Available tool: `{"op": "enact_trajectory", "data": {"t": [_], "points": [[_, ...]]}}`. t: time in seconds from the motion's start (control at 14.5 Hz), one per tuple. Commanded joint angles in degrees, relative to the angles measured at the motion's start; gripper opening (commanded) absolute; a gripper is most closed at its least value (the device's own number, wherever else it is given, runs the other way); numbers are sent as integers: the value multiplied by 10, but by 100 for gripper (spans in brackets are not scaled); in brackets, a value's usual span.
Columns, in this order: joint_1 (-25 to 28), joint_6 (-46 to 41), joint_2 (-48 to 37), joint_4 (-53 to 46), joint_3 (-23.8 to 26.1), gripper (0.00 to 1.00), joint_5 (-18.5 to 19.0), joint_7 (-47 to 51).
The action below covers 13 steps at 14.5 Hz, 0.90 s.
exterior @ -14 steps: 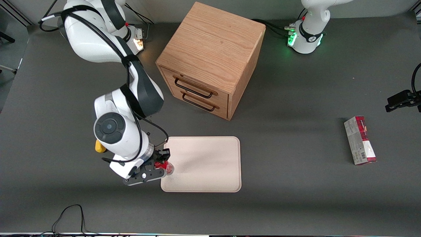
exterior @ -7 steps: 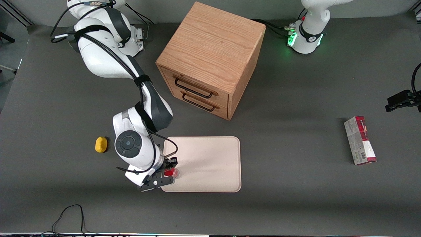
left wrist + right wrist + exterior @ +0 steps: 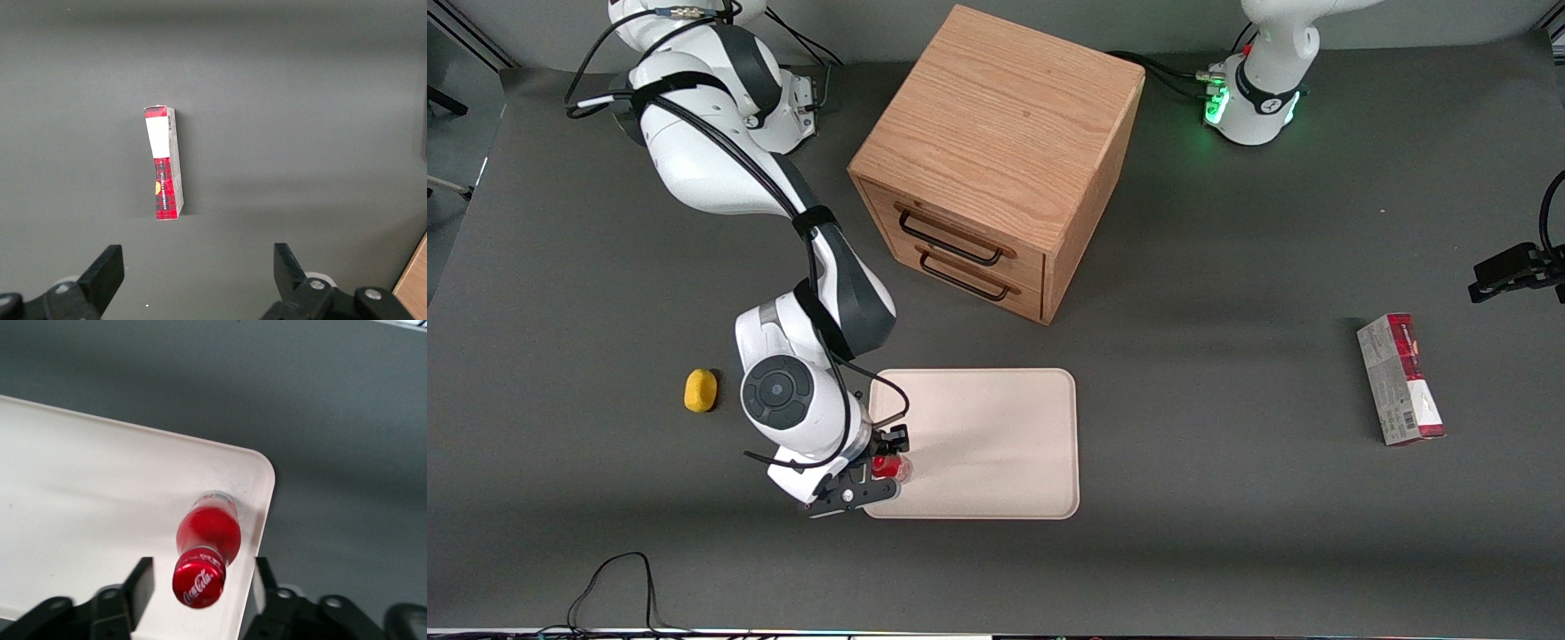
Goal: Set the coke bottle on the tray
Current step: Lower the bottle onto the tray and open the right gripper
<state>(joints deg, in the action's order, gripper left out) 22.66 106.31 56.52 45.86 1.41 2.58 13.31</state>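
Note:
The coke bottle [image 3: 892, 467], tiny and red with a red cap, stands upright on the cream-beige tray [image 3: 987, 436], at the tray's corner nearest the front camera toward the working arm's end. In the right wrist view the bottle [image 3: 208, 533] stands just inside the tray's rim [image 3: 263, 487], with its lettered cap toward the camera. My right gripper [image 3: 886, 468] straddles the bottle from above. It [image 3: 202, 579] is open: the fingers [image 3: 141, 581] stand on either side of the cap with a gap to it on each side.
A wooden drawer cabinet [image 3: 996, 160] stands farther from the front camera than the tray. A yellow lump [image 3: 701, 390] lies beside the working arm. A red-and-grey carton [image 3: 1400, 378] lies toward the parked arm's end and also shows in the left wrist view [image 3: 165, 163].
Over the last second my right arm lowered the bottle onto the tray's corner, uncovering the yellow lump. In the last half second it has barely moved.

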Motion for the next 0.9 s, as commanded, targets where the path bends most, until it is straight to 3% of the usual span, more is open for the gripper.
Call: {"op": "enact_trajectory", "data": {"t": [0.0, 0.62, 0.83], "points": [[0, -78, -56, 7, -2, 100, 7, 16], [-2, -394, -235, 16, -36, 100, 34, -10], [-18, -363, -355, 160, -62, 100, 25, -18]]}}
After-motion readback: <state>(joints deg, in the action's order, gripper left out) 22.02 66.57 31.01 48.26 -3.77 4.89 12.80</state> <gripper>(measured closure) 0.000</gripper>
